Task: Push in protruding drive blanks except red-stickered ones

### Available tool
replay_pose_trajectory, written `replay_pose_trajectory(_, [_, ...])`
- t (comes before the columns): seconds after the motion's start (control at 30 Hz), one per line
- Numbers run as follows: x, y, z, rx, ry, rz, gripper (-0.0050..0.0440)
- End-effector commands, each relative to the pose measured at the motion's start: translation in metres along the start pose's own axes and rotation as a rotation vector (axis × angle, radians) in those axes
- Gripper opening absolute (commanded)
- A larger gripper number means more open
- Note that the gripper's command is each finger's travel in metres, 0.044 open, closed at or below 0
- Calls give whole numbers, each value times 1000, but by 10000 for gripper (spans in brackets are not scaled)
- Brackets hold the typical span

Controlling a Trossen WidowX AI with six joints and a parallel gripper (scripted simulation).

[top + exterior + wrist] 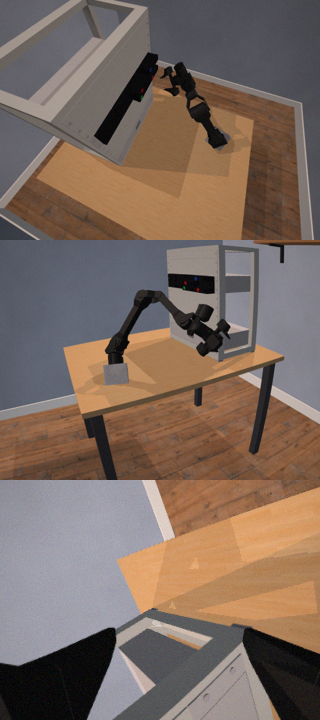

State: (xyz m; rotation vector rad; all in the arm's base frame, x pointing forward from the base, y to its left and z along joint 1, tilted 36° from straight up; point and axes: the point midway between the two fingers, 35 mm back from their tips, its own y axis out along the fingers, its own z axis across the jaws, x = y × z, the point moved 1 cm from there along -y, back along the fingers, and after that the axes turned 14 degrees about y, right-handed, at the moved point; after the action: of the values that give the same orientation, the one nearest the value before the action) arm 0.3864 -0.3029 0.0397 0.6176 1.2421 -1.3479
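gripper: the gripper [216, 337] was spread almost all the way open with nothing in it, hanging low by the rack's front right corner, one finger [224, 327] up top and the other one lower down

arm: the black arm [134, 309] arched up from its grey base block [116, 374] near the left of the table [168, 374], then dropped down toward the rack

rack: the grey rack [193, 260] stood at the far right of the table, open frame at the side with a shelf visible inside

what's in it: a black band of drive blanks [191, 283] ran across the upper front, well above the gripper

stickers: a blue sticker [195, 278], two red ones [185, 282] [197, 289] and a green one [184, 287]

sticking out: from the top view the blanks at the far end [148, 67] poked out further than the near stretch [113, 121]

wrist view: both dark fingers framed the rack's corner post [200, 660], not touching it as far as I could tell
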Motion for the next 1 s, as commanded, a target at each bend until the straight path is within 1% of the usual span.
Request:
replay_pose_trajectory(0.0, [-9, -3, 7, 13, -24, 9, 400])
replay_pose_trajectory(0.53, [-9, -3, 7, 13, -24, 9, 400])
replay_pose_trajectory(0.57, [-9, -3, 7, 13, -24, 9, 440])
replay_pose_trajectory(0.97, [-9, -3, 7, 13, -24, 9, 440])
